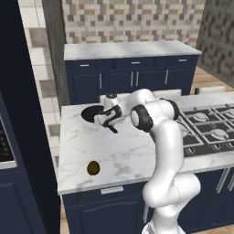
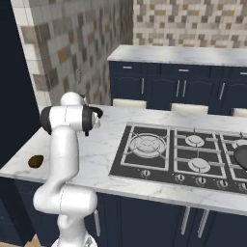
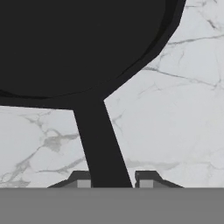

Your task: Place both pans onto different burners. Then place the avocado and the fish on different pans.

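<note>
A black pan [image 1: 90,113] lies on the marble counter [image 1: 123,155] at its far left, left of the cooktop. In the hand view its round body [image 3: 78,43] is at the top, and its straight handle [image 3: 100,140] runs down between my fingertips. My gripper [image 3: 113,178] is shut on that handle, with a finger close on each side; from the left base it shows just right of the pan [image 1: 108,122]. A second pan [image 2: 241,157] lies at the cooktop's right edge. The avocado [image 1: 93,167] [image 2: 35,161] rests near the counter's front left corner. The second pan sits over a right-hand burner; the other burners [image 2: 147,144] [image 1: 218,134] in view are bare. The fish is out of view.
The black cooktop [image 2: 164,161] takes up the right half of the counter. A tall dark cabinet [image 1: 23,137] stands to the left. White stool tops [image 2: 129,102] line the counter's far edge, and a second counter [image 1: 130,49] runs along the tiled back wall.
</note>
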Controlling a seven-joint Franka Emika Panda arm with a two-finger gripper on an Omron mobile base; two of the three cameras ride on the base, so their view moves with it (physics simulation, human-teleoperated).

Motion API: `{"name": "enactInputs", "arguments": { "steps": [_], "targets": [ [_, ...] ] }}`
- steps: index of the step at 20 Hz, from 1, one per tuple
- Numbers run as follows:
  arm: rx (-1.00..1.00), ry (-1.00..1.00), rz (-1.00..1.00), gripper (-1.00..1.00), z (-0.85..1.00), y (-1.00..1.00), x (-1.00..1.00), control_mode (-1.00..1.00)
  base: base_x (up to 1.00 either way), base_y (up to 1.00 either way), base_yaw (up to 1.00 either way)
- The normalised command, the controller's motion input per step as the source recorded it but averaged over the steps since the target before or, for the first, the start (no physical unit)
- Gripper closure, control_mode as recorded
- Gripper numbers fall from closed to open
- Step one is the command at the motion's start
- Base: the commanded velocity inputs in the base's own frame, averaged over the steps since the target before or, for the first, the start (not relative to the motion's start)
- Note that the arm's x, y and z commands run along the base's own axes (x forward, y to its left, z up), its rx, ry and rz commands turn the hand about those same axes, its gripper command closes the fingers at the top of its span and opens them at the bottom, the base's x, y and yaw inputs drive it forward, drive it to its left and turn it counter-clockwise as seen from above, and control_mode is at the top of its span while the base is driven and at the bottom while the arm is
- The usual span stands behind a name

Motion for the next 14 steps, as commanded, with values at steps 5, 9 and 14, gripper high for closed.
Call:
{"name": "enactInputs", "arguments": {
  "steps": [5, 9, 14],
  "targets": [
    [0.01, 0.0, 0.04, 1.0, 0.01, 0.0, -0.09, -1.0, 0.0, 0.0, 0.0],
    [0.01, -0.07, 0.06, 1.0, 0.24, -0.12, -0.61, -1.0, 0.0, 0.0, 0.0],
    [0.0, -0.07, 0.06, 1.0, 0.12, -0.41, -0.65, -1.0, 0.0, 0.0, 0.0]
  ]
}}
